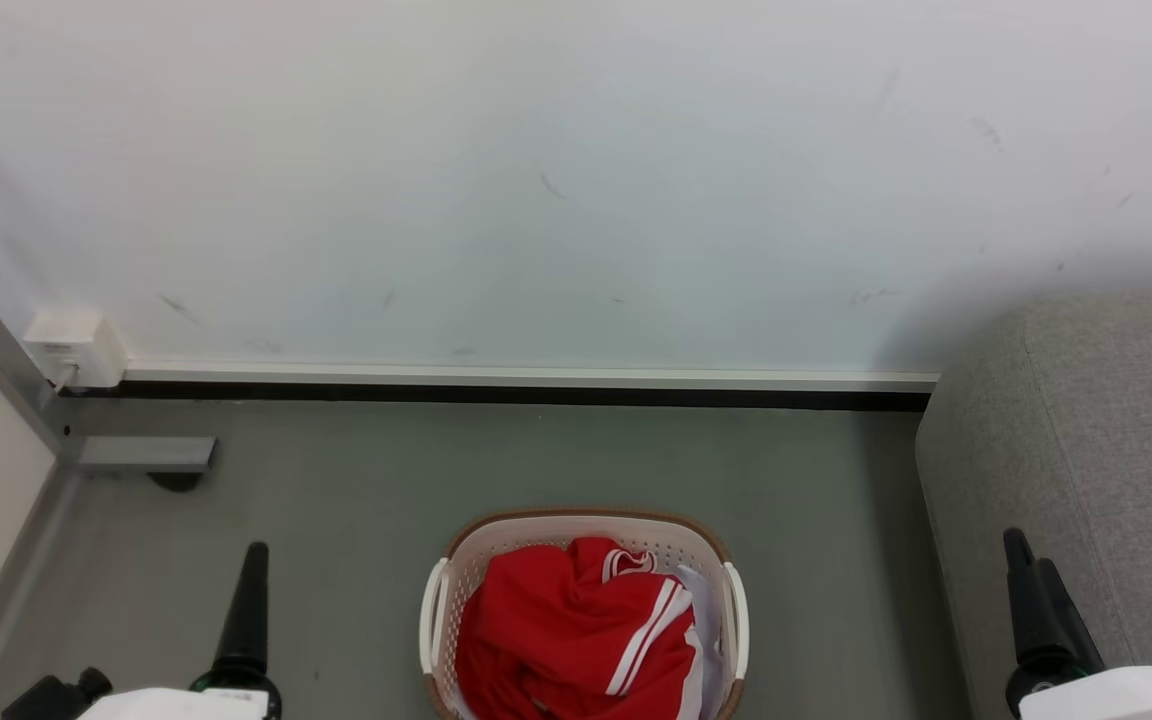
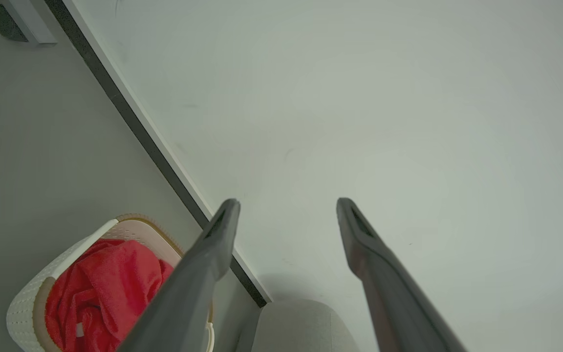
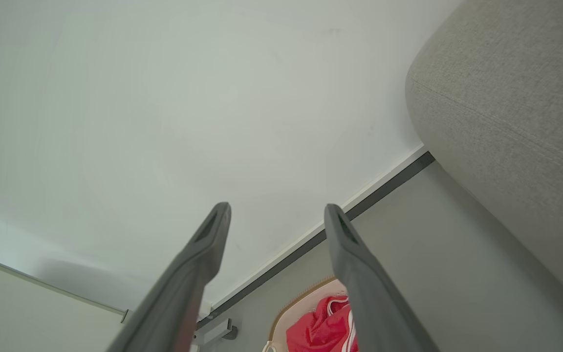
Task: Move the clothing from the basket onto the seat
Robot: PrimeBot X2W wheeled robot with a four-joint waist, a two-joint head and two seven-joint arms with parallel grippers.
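Observation:
The cream-white basket [image 1: 439,610] stands on the grey floor at the bottom centre of the head view. It is heaped with the red clothing [image 1: 566,630], white stripe trim showing. The grey seat [image 1: 1096,450] rises at the right, a short gap from the basket. My left gripper [image 1: 254,555] hangs open to the left of the basket, nothing between its fingers [image 2: 223,230]. My right gripper [image 1: 1029,555] is open in front of the seat's side. The left wrist view shows the basket [image 2: 27,303] and clothing [image 2: 100,288] at lower left. In the right wrist view the seat [image 3: 506,98] is at right and the clothing [image 3: 320,330] below.
A white wall with a dark baseboard [image 1: 536,395] closes the back. A white outlet box [image 1: 76,348] and a grey metal frame foot [image 1: 141,455] sit at the left by a pale panel. A white sheet [image 1: 708,610] lies along the basket's right inside.

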